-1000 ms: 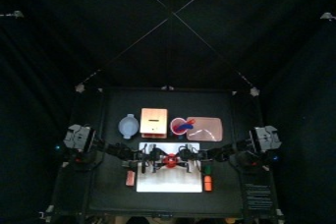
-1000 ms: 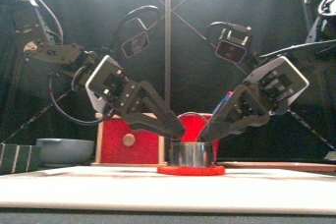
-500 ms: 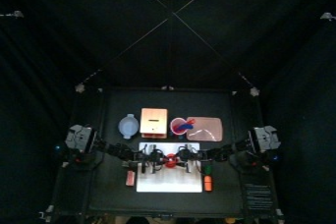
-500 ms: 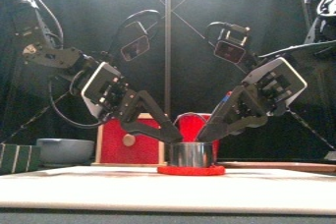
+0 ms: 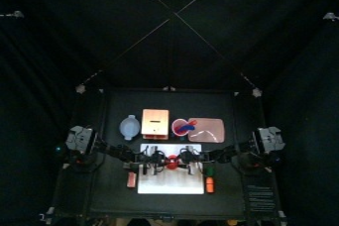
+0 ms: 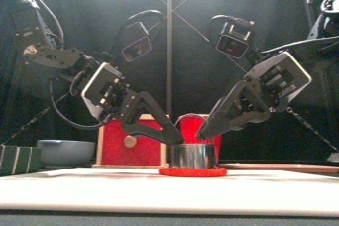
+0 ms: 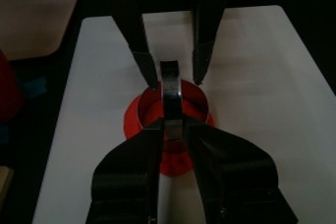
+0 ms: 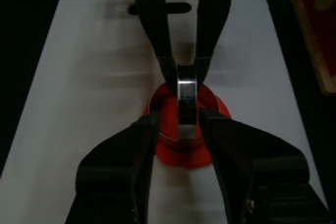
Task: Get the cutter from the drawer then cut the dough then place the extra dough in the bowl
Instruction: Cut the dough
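My left gripper [image 7: 168,122] and right gripper [image 8: 188,110] both pinched narrow on the cutter [image 6: 193,156] — it stands on red dough [image 6: 193,171], white board [image 7: 256,81].

1. The bench [image 5: 199,104] is a small black table filling the lower middle of the top view.
2. A white cutting board [image 5: 172,184] lies flat at the bench's front centre, the lowest thing in the frame.
3. Two small orange things lie beside the board, one [image 5: 131,180] at its left edge and one [image 5: 209,183] at its right; what they are cannot be told.
4. Behind the board stands a row: a blue-grey bowl [image 5: 119,127] at the left, a pale wooden box [image 5: 157,122] in the middle, and a pink tray [image 5: 217,132] at the right.
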{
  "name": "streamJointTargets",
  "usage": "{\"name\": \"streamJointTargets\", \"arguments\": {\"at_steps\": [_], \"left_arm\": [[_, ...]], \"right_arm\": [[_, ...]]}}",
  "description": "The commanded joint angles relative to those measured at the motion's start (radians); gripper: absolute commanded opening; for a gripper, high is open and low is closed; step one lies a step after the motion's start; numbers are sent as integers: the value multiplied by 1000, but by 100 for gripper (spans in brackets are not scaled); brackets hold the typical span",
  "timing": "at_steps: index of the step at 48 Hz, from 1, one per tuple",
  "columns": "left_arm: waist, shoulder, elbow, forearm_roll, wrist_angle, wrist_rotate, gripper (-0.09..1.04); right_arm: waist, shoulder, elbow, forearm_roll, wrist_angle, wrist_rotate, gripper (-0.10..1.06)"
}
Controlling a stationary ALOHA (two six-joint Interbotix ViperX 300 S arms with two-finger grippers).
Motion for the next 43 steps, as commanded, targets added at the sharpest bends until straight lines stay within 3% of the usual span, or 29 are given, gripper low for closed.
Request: {"name": "streamJointTargets", "arguments": {"at_steps": [1,20,31,43], "left_arm": [[2,-5,-14,2,-2,-2,64],[3,9,-14,2,0,-2,63],[-2,66,-23,-5,25,-12,62],[-26,143,-32,-66,72,-15,50]], "right_arm": [[-2,-6,-17,3,5,2,74],[-3,23,-14,0,9,2,43],[-2,55,3,6,32,8,41],[3,124,-9,34,32,9,41]]}}
